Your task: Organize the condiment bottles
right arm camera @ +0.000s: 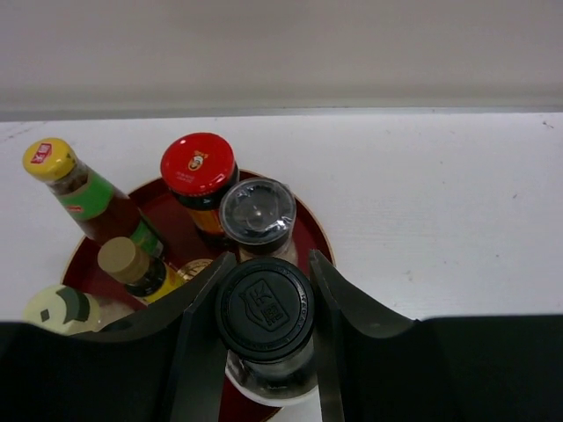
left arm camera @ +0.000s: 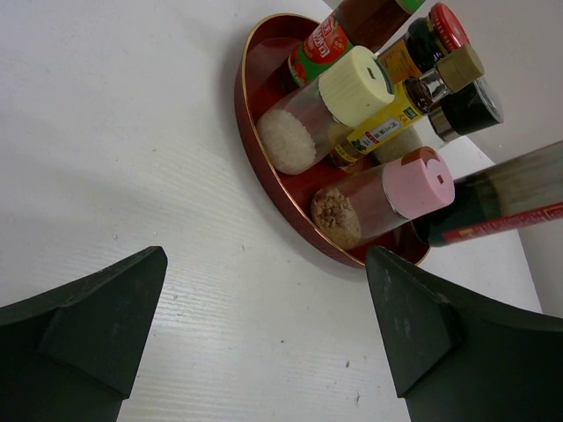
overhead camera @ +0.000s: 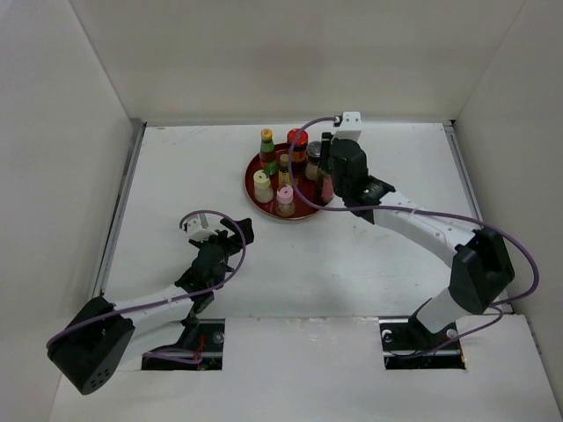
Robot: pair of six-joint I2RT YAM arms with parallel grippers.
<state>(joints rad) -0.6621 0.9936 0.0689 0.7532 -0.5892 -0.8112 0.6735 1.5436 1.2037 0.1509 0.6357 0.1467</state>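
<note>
Several condiment bottles stand on a round red plate (overhead camera: 255, 199) at the back of the table. My right gripper (right arm camera: 266, 303) is shut on the black cap of the tall clear bottle (right arm camera: 265, 309) at the plate's right rim, its base at the rim. Just beyond it are the grey-lidded shaker (right arm camera: 258, 211) and the red-lidded dark jar (right arm camera: 199, 164). The green-red banded bottle (right arm camera: 84, 189), the amber bottle (right arm camera: 132, 264) and the cream bottle (right arm camera: 62, 309) stand to the left. My left gripper (left arm camera: 264, 290) is open and empty over bare table, short of the plate, facing the pink-capped bottle (left arm camera: 418, 180).
White walls close in the table at the back and both sides. The right arm (overhead camera: 413, 224) reaches across the right half of the table to the plate. The left arm (overhead camera: 158, 303) lies low at the near left.
</note>
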